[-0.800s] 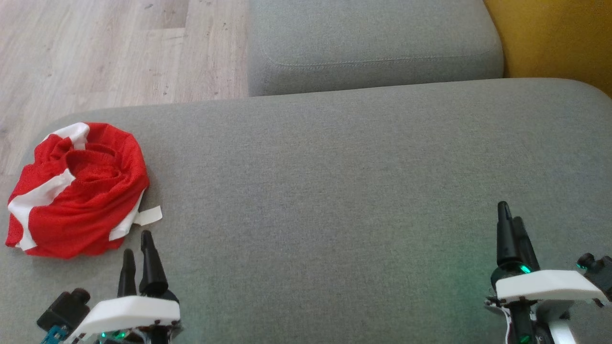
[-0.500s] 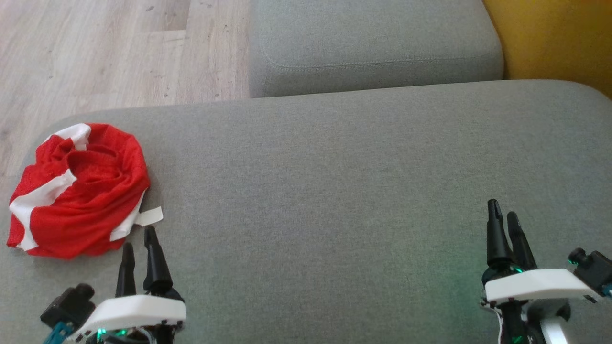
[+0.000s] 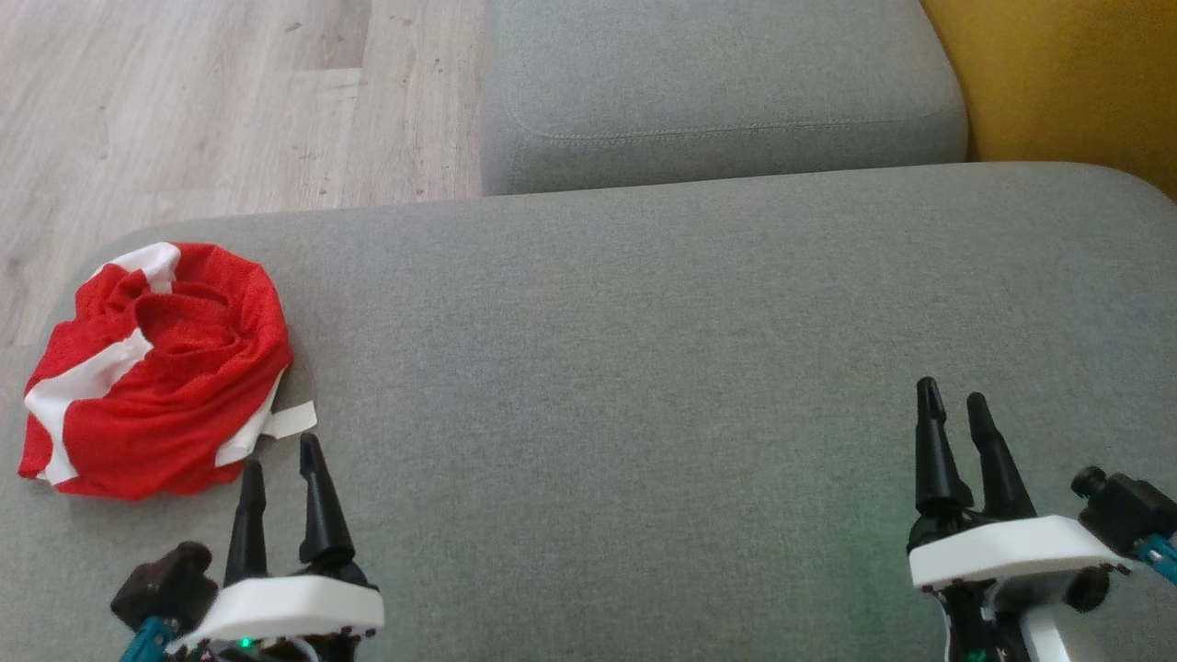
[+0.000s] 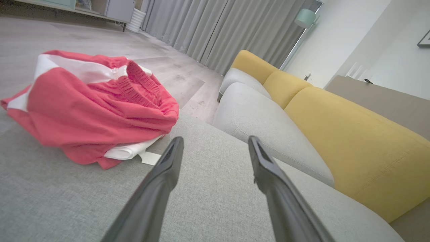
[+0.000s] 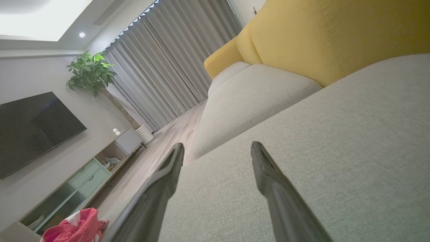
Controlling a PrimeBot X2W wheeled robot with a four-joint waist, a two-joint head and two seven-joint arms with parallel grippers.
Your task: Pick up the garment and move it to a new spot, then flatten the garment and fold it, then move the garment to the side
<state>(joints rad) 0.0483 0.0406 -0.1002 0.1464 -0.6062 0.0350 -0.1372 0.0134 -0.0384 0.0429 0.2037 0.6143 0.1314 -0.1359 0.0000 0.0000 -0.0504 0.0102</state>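
Head view: red-and-white garment (image 3: 156, 368) crumpled at left end of grey sofa cushion (image 3: 644, 368). Left hand (image 3: 280, 452) just beside it, fingers spread, empty. Right hand (image 3: 951, 393) well apart, spread, empty.
Left wrist view: garment near fingertip.
Right wrist view: garment far off, lower left.

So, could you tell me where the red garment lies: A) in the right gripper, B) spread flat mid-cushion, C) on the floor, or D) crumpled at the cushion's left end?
D: the garment lies bunched at the left end of the grey cushion, ahead of the open left gripper.
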